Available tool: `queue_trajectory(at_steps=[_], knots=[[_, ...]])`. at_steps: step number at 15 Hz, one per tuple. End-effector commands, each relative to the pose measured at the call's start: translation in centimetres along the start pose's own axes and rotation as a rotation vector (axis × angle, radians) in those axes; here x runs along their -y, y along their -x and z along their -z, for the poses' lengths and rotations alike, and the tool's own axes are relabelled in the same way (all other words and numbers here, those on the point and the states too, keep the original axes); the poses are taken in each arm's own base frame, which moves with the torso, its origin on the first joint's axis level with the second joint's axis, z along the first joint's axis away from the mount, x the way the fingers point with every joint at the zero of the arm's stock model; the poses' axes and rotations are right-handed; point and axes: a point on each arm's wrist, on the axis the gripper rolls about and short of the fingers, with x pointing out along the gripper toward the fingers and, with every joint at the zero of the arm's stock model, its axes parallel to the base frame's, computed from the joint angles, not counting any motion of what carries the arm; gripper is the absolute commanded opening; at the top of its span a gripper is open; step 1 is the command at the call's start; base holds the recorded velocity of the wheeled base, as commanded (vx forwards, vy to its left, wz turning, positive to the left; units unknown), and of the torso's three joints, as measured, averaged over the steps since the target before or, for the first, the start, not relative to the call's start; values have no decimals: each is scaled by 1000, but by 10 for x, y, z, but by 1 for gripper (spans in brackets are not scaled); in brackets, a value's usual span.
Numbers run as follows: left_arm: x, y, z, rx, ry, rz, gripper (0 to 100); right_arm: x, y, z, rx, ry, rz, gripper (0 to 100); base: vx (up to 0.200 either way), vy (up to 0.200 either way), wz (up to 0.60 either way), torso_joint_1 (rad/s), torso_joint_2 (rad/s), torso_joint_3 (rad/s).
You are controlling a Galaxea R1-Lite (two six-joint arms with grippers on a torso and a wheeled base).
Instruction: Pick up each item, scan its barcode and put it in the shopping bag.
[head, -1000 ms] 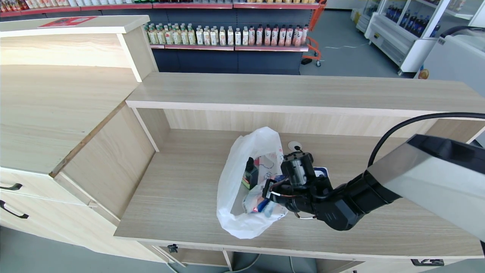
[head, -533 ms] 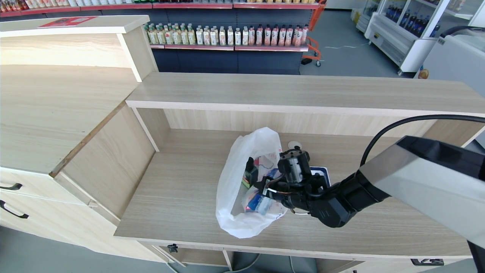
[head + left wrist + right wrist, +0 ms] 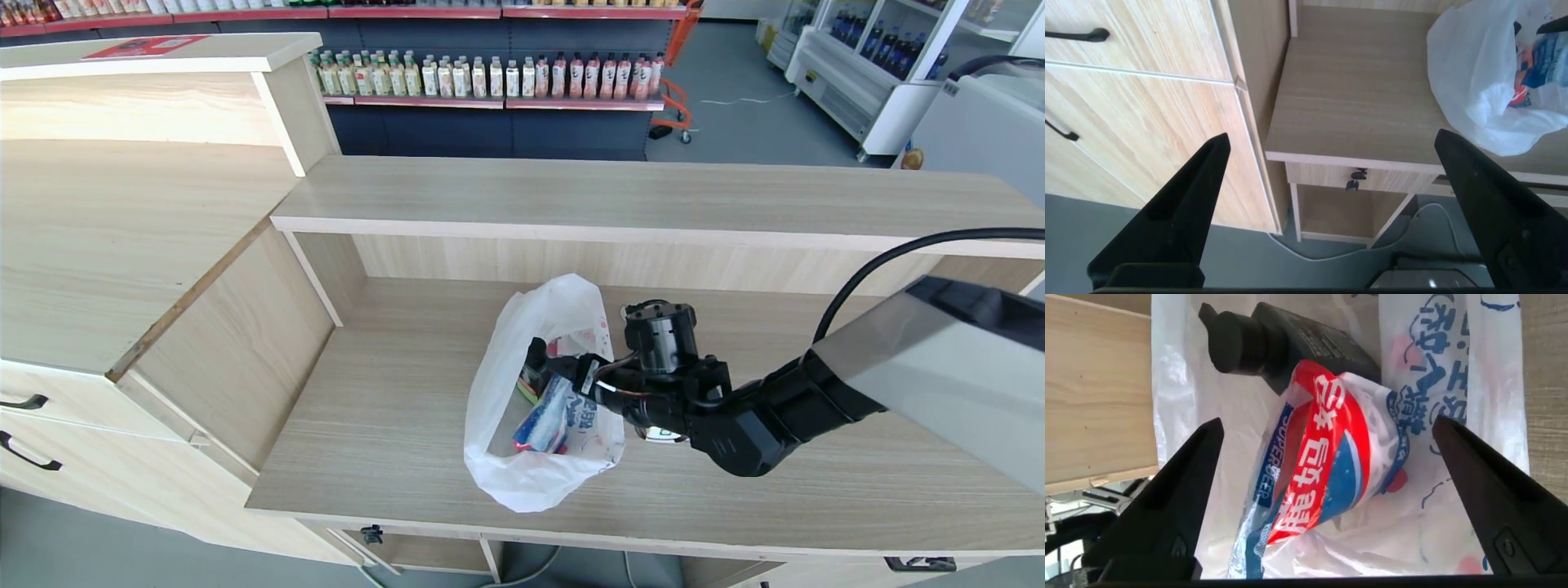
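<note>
Short of the shopping bag (image 3: pixel 506 465), the left gripper (image 3: pixel 1333 137) hung with jaws apart. Over the bag's mouth the right gripper (image 3: pixel 1329 429) gaped empty; the packet (image 3: pixel 1323 482) lay inside the bag, just beside a dark bottle (image 3: pixel 1290 339). It was probably light, soft, slippery film, best pinched across its middle.

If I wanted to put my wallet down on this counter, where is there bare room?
Bare counter lies between the shopping bag and the left side wall, and the raised ledge behind is bare too. Crowded: the bag's right side, where the right arm hangs over its mouth with open jaws.
</note>
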Motion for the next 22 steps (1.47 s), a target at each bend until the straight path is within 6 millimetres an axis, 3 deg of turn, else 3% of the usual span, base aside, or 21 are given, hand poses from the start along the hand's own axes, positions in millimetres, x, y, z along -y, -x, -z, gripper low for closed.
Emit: queue_trajectory(at_steps=[1, 5, 8, 10, 12, 13, 14, 15, 16, 17, 20, 22], knots=[[0, 0, 0, 0, 1, -2, 100, 2, 9, -16, 42, -20, -1, 100, 0, 0, 0, 0, 0, 0], [0, 0, 0, 0, 1, -1, 100, 3, 36, -54, 102, -89, -63, 100, 0, 0, 0, 0, 0, 0], [0, 0, 0, 0, 1, -1, 100, 0, 67, -73, 141, -93, -102, 100, 0, 0, 0, 0, 0, 0], [0, 0, 0, 0, 1, -2, 100, -6, 119, -88, 208, -22, -135, 100, 0, 0, 0, 0, 0, 0], [0, 0, 0, 0, 1, -1, 100, 0, 191, -94, 302, 211, -88, 100, 0, 0, 0, 0, 0, 0], [0, 0, 0, 0, 1, -1, 100, 11, 243, -81, 326, 349, -18, 100, 0, 0, 0, 0, 0, 0], [0, 0, 0, 0, 1, -2, 100, 18, 268, -69, 340, 400, 24, 100, 0, 0, 0, 0, 0, 0], [0, 0, 0, 0, 1, -1, 100, 36, 313, -33, 354, 463, 101, 100, 0, 0, 0, 0, 0, 0], [0, 0, 0, 0, 1, -1, 100, 52, 337, -2, 379, 497, 163, 100, 0, 0, 0, 0, 0, 0], [0, 0, 0, 0, 1, -1, 100, 65, 353, 30, 391, 514, 190, 100, 0, 0, 0, 0, 0, 0], [0, 0, 0, 0, 1, -1, 100, 96, 372, 95, 425, 539, 328, 100, 0, 0, 0, 0, 0, 0], [0, 0, 0, 0, 1, -1, 100, 103, 382, 118, 430, 561, 370, 100, 0, 0, 0, 0, 0, 0]])
